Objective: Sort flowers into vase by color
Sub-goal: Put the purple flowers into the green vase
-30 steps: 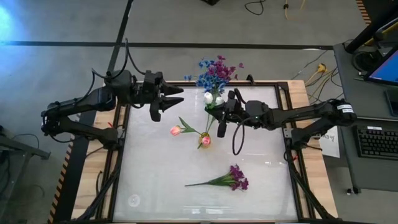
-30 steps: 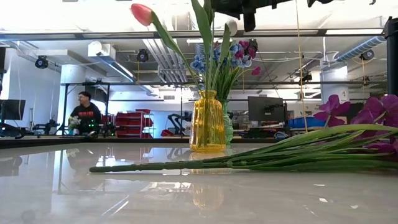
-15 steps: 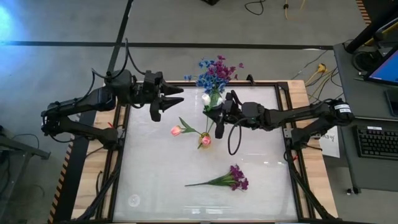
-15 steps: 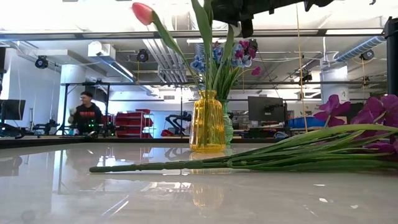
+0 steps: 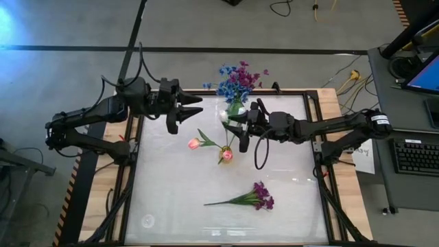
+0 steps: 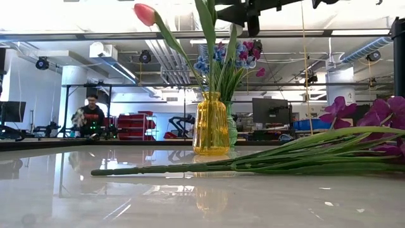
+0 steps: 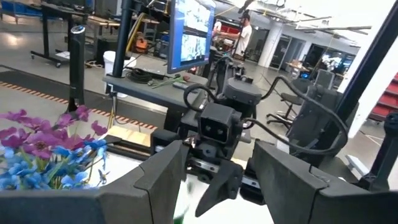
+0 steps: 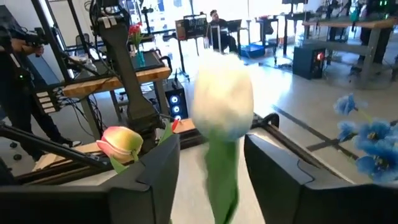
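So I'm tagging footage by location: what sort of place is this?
Most likely a robotics lab or workshop: an open hall with exposed ceiling ducts, workbenches with monitors, and another robot rig beyond the table.

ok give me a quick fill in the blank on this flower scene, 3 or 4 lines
1. The vase nearest the low camera is ____ glass.
2. The bunch lying flat on the table has ____ blossoms.
3. Between the right end effector's fingers stands a ____ bud.
4. The blue flowers stand at the table's ____ edge, away from the lying bunch.

Missing words: yellow; purple; white; far
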Robot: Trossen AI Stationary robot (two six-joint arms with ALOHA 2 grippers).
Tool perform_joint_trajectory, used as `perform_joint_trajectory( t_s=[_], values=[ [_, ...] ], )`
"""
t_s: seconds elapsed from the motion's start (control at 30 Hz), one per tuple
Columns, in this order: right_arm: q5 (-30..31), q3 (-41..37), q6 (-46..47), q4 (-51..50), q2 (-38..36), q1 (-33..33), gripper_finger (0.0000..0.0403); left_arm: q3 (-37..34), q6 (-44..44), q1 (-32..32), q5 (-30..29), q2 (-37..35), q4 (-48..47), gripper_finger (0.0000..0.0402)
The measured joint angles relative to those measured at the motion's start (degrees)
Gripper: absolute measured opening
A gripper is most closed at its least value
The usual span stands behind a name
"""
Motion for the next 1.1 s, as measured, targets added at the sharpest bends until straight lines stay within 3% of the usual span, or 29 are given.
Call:
perform_joint_trajectory(
  t_s=[0.3, 0.6, 0.77, 0.9, 1.1],
  values=[
    [-0.18, 7.87, 1.56, -16.22, -0.31, 0.91, 0.0211, -0.02, 0.79, 0.0, -0.28, 0.0, -1.08, 0.0184],
    [-0.2, 17.06, 1.86, -28.04, -0.4, 1.11, 0.0217, -0.02, 4.32, -0.02, -0.28, 0.19, -1.5, 0.0184],
    [-3.77, 23.65, 5.08, -33.85, -0.46, 1.14, 0.0217, -0.02, 5.51, -0.6, -0.3, 0.35, -1.69, 0.0184],
    [-6.24, 30.61, 9.48, -43.86, -0.46, 1.33, 0.0217, 0.83, 6.47, -3.59, -1.09, 0.48, -6.69, 0.0176],
    [-8.09, 42.28, 11.55, -60.17, -0.55, 3.54, 0.0216, 8.2, 6.23, -12.31, -9.81, 2.38, -18.0, 0.0161]
  ],
)
